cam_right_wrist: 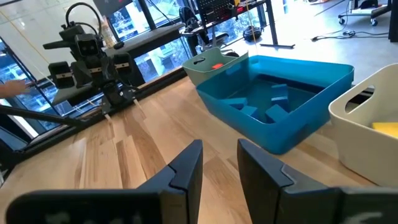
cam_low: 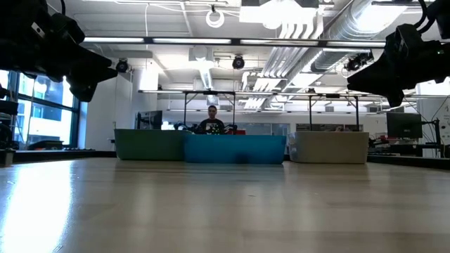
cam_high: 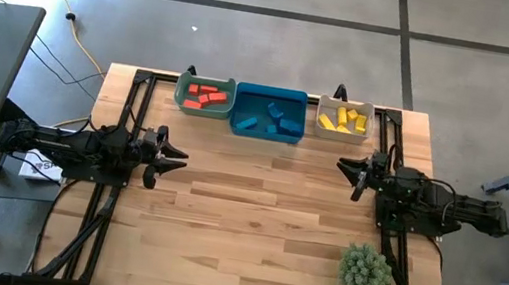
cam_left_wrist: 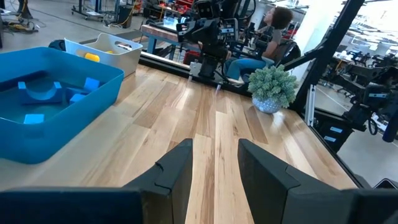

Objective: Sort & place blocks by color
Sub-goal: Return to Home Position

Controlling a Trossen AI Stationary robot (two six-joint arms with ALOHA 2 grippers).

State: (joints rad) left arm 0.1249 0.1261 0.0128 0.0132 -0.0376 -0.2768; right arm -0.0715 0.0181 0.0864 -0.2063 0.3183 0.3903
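Three bins along the worktop's far edge. Centre: blue bin with blue blocks. Just beside it, on the left arm's side: green bin with red blocks. On its other side: white bin with yellow blocks. Both left fingers and right fingers hang apart and empty, off the blue bin's two sides

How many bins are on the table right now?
3, in a row along the far edge of the table: the green bin on the left side, the blue bin in the middle, the white bin on the right side. None seems hidden.
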